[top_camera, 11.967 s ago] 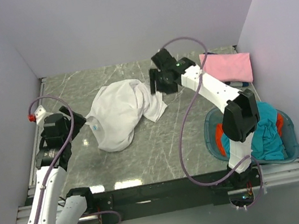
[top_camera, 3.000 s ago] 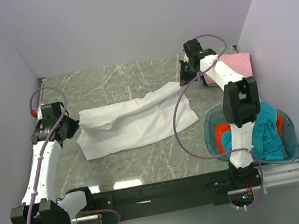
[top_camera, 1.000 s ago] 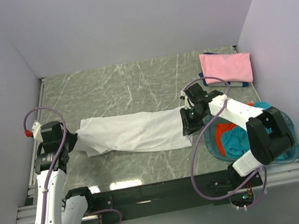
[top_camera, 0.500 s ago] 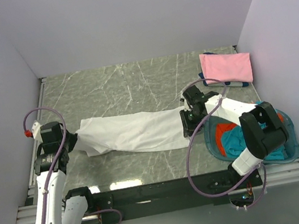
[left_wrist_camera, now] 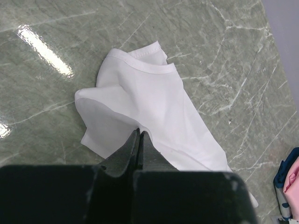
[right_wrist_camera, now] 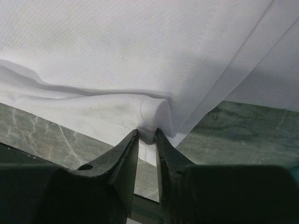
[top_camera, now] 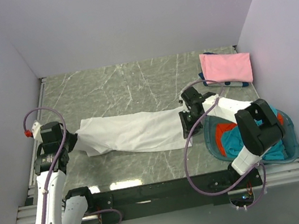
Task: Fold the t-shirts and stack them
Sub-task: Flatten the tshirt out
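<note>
The white t-shirt [top_camera: 135, 131] lies stretched out in a long band across the middle of the marble table [top_camera: 133, 86]. My left gripper [top_camera: 75, 139] is shut on its left end, which rises in a small peak at the fingertips [left_wrist_camera: 139, 132]. At the shirt's right end, my right gripper [top_camera: 186, 126] has a bunched fold of white cloth [right_wrist_camera: 149, 109] pinched between its jaws. A folded pink t-shirt [top_camera: 227, 67] rests at the back right corner. Teal [top_camera: 241, 142] and orange-red [top_camera: 220, 134] t-shirts sit crumpled in the basket.
The round translucent blue basket [top_camera: 210, 136] stands at the right front, just right of my right gripper. A dark blue item [top_camera: 230, 82] pokes out from under the pink shirt. Purple walls enclose the table on three sides.
My right gripper's jaws have narrowed onto the fold of white cloth, and the right arm's elbow has shifted slightly. The shirt has been pulled out from a crumpled heap into a long band, and the left arm has moved.
</note>
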Robot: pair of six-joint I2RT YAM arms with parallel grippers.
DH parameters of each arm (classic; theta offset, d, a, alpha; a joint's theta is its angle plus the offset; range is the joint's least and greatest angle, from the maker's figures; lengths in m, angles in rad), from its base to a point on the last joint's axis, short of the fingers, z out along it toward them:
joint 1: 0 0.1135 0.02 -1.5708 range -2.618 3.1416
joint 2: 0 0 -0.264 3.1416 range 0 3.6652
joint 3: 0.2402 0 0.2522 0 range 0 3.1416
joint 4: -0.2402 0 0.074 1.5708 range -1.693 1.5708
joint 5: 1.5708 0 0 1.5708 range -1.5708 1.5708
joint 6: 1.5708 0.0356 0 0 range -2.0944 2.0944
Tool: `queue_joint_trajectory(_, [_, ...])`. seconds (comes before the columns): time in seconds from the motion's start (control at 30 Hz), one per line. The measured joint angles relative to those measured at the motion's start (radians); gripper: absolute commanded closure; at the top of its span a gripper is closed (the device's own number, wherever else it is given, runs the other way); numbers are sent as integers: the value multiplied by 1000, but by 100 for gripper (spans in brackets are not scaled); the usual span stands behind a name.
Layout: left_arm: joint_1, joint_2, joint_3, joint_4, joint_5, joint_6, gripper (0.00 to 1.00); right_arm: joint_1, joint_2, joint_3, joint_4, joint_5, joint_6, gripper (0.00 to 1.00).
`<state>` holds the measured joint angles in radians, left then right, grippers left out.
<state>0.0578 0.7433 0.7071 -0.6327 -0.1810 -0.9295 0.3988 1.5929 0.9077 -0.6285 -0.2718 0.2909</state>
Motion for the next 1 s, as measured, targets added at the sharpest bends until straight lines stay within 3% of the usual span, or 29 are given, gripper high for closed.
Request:
queue_joint_trajectory(0.17, [0,0,0,0,0,0,100,8,8,0,-1,-2,-1,92])
queue_joint_trajectory(0.57, [0,0,0,0,-1,0,100,9,-56,99,-151,21,3,100])
queue_joint_trajectory(0.87, [0,7,26,0,-14,11,100,2,-90,302,-326,45,3,100])
queue_joint_trajectory(1.0, [0,42,77,4,-32,24,100,-24,-84,473,-416,50,2,100])
